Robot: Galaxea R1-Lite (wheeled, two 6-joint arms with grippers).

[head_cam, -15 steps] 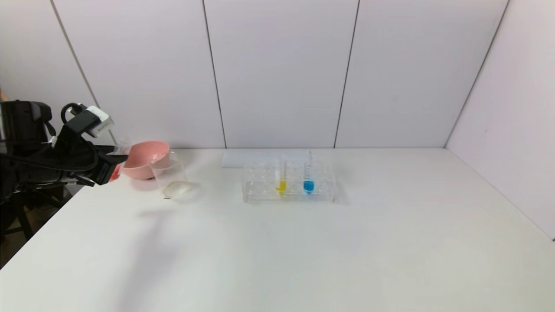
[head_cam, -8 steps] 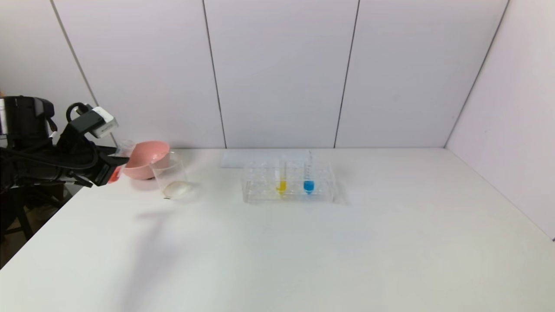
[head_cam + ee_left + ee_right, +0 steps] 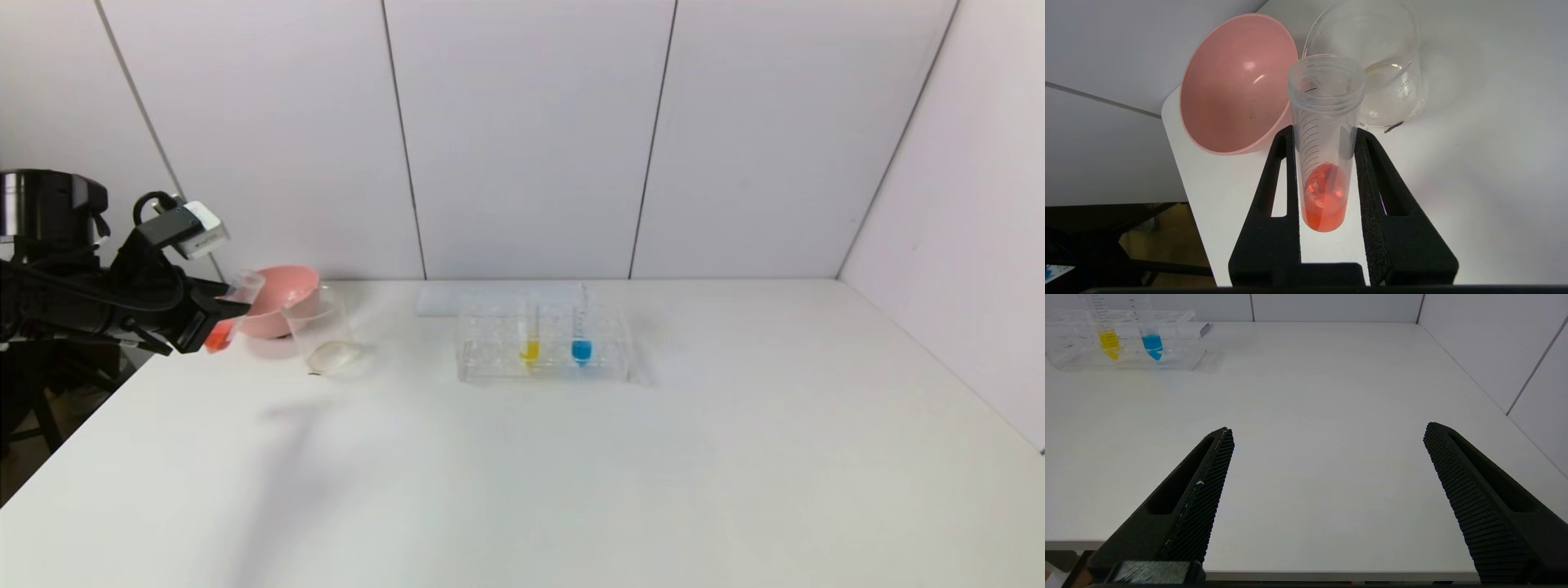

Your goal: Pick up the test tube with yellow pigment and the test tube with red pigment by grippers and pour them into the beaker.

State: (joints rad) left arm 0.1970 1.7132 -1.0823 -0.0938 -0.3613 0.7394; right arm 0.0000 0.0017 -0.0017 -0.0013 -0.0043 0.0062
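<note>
Left claw [image 3: 219, 314] [image 3: 1326, 163] grips the red tube [image 3: 231, 314] [image 3: 1325, 139] between both jaws at the worktop's [image 3: 522, 457] left rear corner. The tube is tilted, mouth toward the pink bowl [image 3: 277, 299] [image 3: 1235, 83], red liquid pooled low. Printed graduation lines run along its wall; no figures are legible. The beaker [image 3: 321, 331] [image 3: 1380, 65] stands just beside the bowl, with faint white print that cannot be read. The yellow tube [image 3: 529, 331] [image 3: 1106, 326] stands upright in the clear rack [image 3: 543, 343] [image 3: 1122, 339] beside the blue tube [image 3: 580, 331] [image 3: 1150, 328]. Right claw [image 3: 1327, 437] hangs above the near worktop edge, jaws wide apart, holding nothing.
</note>
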